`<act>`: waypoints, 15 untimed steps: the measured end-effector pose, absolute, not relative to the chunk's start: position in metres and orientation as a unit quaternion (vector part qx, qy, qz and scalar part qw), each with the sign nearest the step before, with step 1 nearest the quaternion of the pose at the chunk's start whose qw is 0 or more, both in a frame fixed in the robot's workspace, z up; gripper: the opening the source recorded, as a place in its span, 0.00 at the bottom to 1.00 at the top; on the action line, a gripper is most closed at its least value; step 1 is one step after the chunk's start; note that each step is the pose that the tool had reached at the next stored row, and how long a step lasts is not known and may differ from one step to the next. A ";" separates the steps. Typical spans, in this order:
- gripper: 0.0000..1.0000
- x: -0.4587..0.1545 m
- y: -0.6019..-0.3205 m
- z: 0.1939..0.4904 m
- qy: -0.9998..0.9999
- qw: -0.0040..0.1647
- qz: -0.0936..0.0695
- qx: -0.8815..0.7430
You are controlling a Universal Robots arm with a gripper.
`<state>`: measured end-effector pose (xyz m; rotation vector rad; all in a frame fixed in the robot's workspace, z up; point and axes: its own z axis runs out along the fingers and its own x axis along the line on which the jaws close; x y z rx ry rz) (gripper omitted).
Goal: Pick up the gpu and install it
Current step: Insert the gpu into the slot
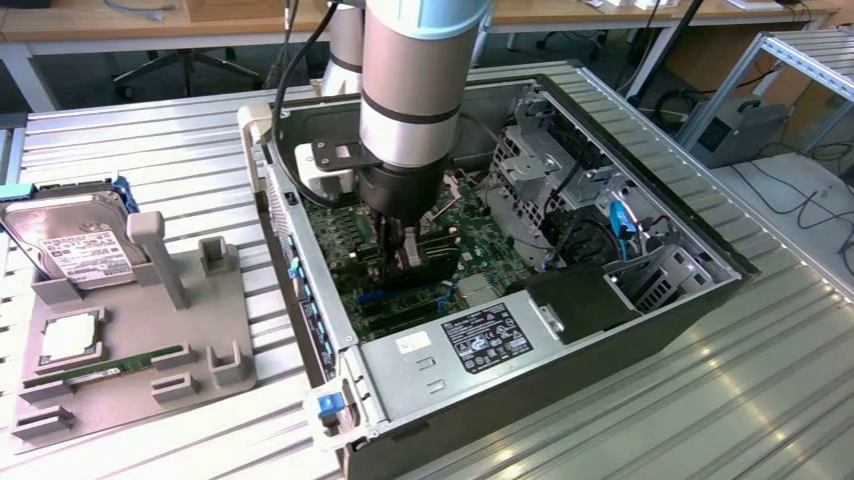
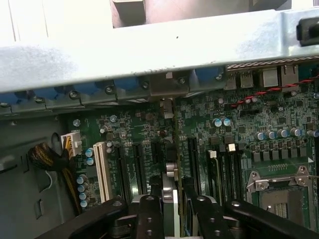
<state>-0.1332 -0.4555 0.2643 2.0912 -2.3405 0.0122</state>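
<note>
My gripper (image 1: 400, 262) is down inside the open computer case (image 1: 307, 330), over the green motherboard (image 1: 461, 225). It is shut on the gpu (image 1: 424, 258), a thin black card held upright. In the wrist view the gpu (image 2: 171, 172) shows edge-on between my two black fingers (image 2: 149, 214), and my gripper (image 2: 175, 211) holds it in line with a black expansion slot. Its metal end reaches toward the case's rear wall (image 2: 164, 92). I cannot tell whether the card's lower edge touches the slot.
A grey fixture (image 1: 200, 370) at the exterior view's left holds a silver hard drive (image 1: 74, 245), a processor (image 1: 67, 340) and a green memory stick (image 1: 114, 365). Inside the case are the power supply (image 1: 467, 345), a drive cage (image 1: 534, 170), a white slot (image 2: 102, 169), the processor socket (image 2: 281, 191) and a cable bundle (image 2: 47, 157).
</note>
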 end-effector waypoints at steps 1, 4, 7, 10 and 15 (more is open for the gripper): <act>0.27 -0.133 -0.455 0.264 -0.746 0.001 0.004 0.666; 0.27 -0.134 -0.454 0.264 -0.746 0.002 0.004 0.666; 0.27 -0.134 -0.454 0.264 -0.745 0.001 0.004 0.667; 0.27 -0.135 -0.454 0.265 -0.743 0.000 0.003 0.669; 0.27 -0.135 -0.454 0.265 -0.739 0.000 0.002 0.674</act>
